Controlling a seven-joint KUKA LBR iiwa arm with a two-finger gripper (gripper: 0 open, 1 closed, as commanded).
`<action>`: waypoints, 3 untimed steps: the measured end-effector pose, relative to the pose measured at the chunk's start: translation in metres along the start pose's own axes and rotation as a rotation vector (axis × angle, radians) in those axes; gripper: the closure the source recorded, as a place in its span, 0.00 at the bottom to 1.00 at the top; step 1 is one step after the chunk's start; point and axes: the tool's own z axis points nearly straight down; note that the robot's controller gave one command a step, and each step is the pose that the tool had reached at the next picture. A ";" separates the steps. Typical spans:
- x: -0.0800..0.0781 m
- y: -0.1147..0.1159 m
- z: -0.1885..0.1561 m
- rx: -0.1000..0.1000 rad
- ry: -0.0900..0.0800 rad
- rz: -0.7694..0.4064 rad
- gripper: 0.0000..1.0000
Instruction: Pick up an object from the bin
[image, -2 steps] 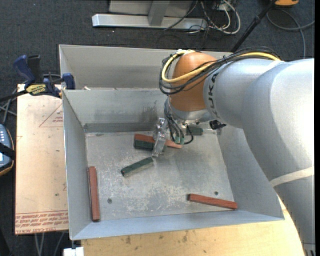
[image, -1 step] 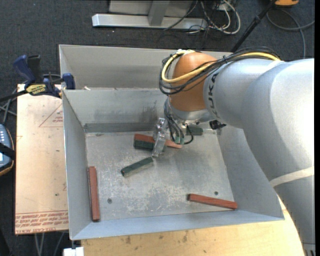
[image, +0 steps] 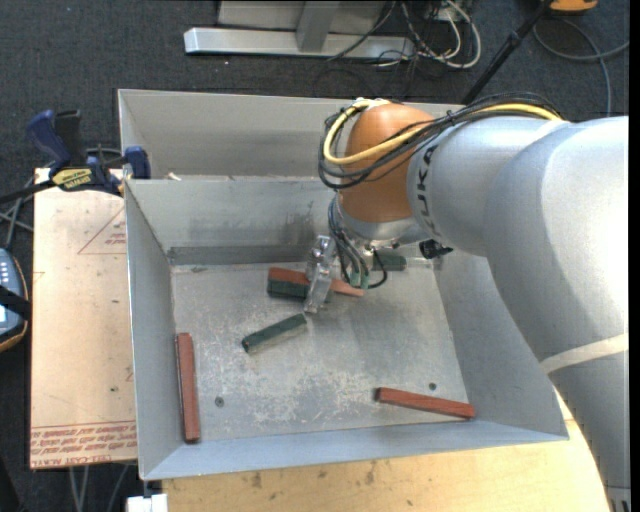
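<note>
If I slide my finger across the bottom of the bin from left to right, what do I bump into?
Left reddish-brown stick → dark green bar → tool → right reddish-brown stick. The small pile by the tool overlaps them, so I skip it.

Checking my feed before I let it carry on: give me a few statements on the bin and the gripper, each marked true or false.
1. The gripper is beside a green block in the far half of the bin. True.
2. A brown stick lies along the left wall. True.
3. A yellow ball lies in the middle. False: a second green block lies there.
4. A blue cup stands near the right front corner. False: another brown stick lies there.
</note>
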 end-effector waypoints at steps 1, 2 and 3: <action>-0.001 0.000 -0.005 0.001 0.001 -0.001 1.00; -0.001 0.001 -0.008 0.001 0.001 -0.001 1.00; -0.001 0.001 -0.010 0.002 0.002 -0.002 1.00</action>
